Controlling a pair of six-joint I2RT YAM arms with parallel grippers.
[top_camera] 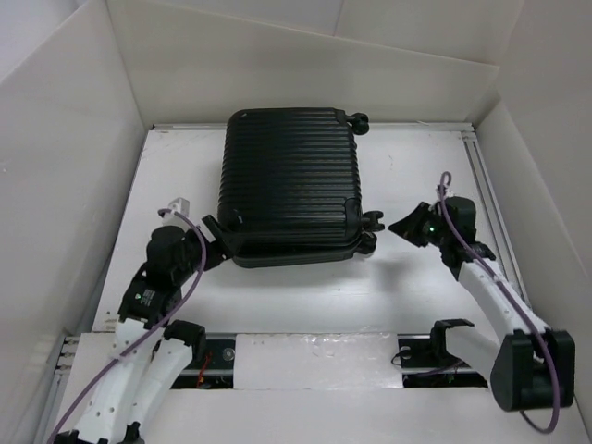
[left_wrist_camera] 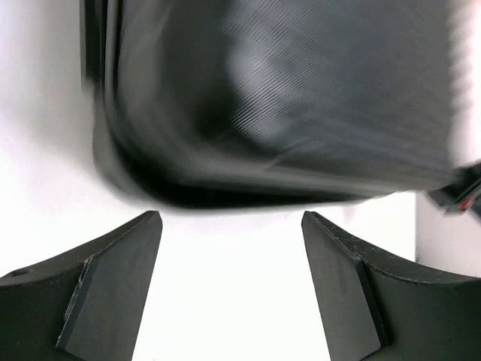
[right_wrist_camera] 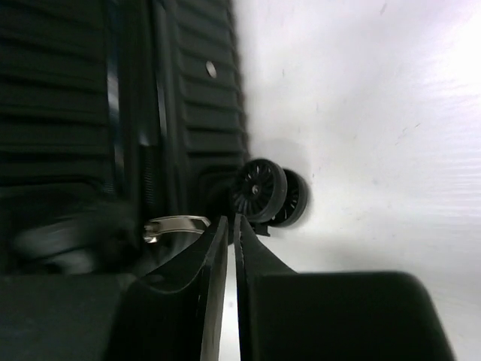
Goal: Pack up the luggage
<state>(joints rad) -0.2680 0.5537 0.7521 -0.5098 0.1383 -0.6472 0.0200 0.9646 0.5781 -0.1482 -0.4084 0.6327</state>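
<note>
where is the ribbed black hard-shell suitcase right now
In the top view the ribbed black hard-shell suitcase lies mid-back on the white table, between the left gripper and right gripper.

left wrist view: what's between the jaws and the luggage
Only bare table separates the luggage from the jaws of the left gripper, shown in the left wrist view.

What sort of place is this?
Probably a robot test bench: a white table walled by plain white boards, a left arm and right arm bolted at its near edge, one black suitcase to practise on.
</note>
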